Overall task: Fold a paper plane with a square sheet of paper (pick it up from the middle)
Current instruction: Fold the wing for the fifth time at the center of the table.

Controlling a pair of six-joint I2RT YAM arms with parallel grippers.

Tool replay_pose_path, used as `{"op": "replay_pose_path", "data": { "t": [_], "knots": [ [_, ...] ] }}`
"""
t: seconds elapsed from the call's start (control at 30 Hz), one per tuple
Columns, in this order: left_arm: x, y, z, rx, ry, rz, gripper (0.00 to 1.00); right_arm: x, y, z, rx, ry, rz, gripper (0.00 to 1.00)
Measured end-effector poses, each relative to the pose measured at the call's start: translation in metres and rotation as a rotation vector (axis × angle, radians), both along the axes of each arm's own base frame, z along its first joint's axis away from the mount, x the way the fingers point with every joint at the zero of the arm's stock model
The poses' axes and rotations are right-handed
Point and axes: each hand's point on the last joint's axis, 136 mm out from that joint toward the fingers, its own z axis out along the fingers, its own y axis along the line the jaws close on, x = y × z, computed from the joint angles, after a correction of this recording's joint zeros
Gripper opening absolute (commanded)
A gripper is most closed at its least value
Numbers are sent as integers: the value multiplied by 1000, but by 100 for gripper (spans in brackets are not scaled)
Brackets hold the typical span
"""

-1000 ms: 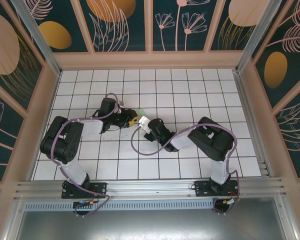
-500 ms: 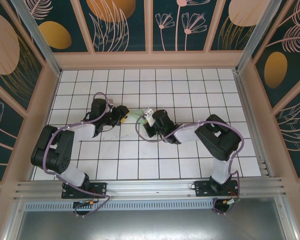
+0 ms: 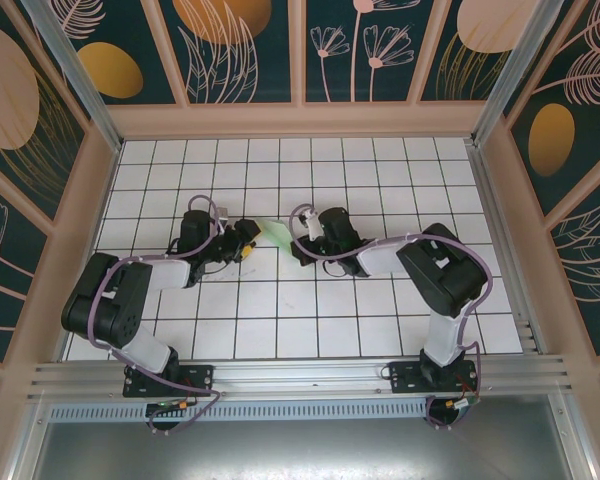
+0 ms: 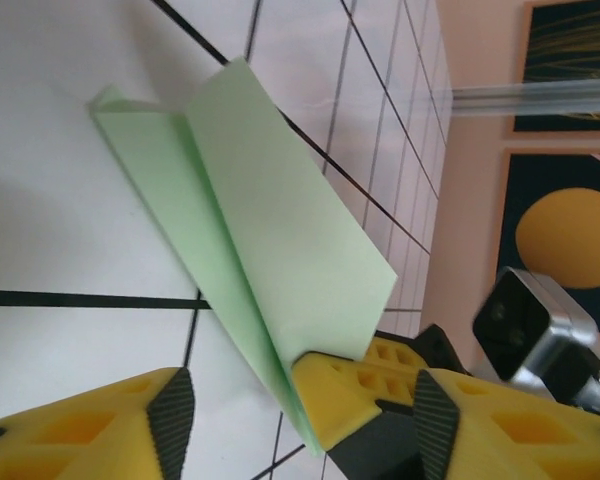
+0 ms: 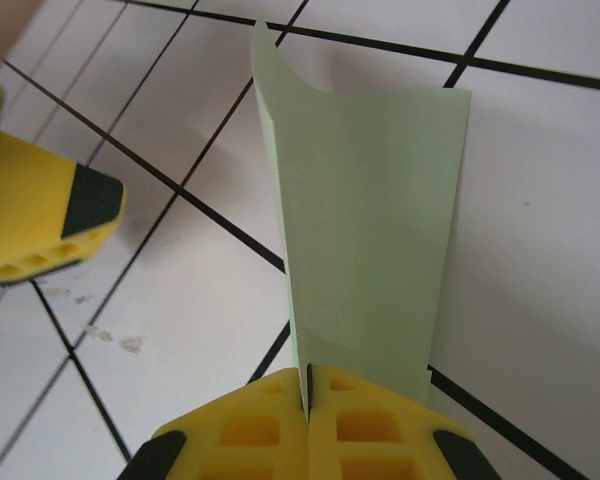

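The paper plane [image 3: 276, 232] is a slim folded strip of pale mint-green paper with a centre crease, lying between the two grippers in the middle of the table. My right gripper [image 5: 308, 395] is shut on its near end, the fold pinched between the yellow fingers. The paper [image 5: 365, 230] stretches away from the fingers over the tiles, its far corner curled. My left gripper [image 4: 300, 420] is open. Its two fingers are left of the right gripper's fingers [image 4: 350, 395] and the paper plane [image 4: 270, 250] without touching the paper. From above, the left gripper [image 3: 242, 240] faces the right gripper [image 3: 302, 235].
The white grid table [image 3: 380, 170] extends on all sides, bounded by wooden walls [image 3: 300, 120]. Both arms lie low and stretched toward the middle. The right wrist camera [image 4: 535, 325] is close to my left fingers.
Both arms have stayed low. The grippers have drawn apart, the left one shifting left, and the paper now shows between them in the right gripper.
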Motion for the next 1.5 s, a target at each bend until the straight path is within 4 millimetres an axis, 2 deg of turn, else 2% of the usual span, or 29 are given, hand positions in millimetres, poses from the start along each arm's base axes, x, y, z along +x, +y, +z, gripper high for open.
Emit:
{"op": "replay_pose_path", "data": {
  "t": [0.23,0.43,0.7,0.97,1.5],
  "knots": [
    [-8,-22,-5,-19,-3,-87,60,-5,7,7,90,89,-1,0],
    [-10,-32,-6,-28,-13,-126,54,-10,9,-3,99,145,3,0],
    [-9,-37,-9,-35,-18,-145,49,-16,9,-19,82,195,19,0],
    [-11,-42,-21,-30,13,-161,46,-18,11,-24,78,216,31,0],
    [-8,-51,-25,-42,12,-184,41,-17,11,-30,62,238,29,0]
  ]
}}
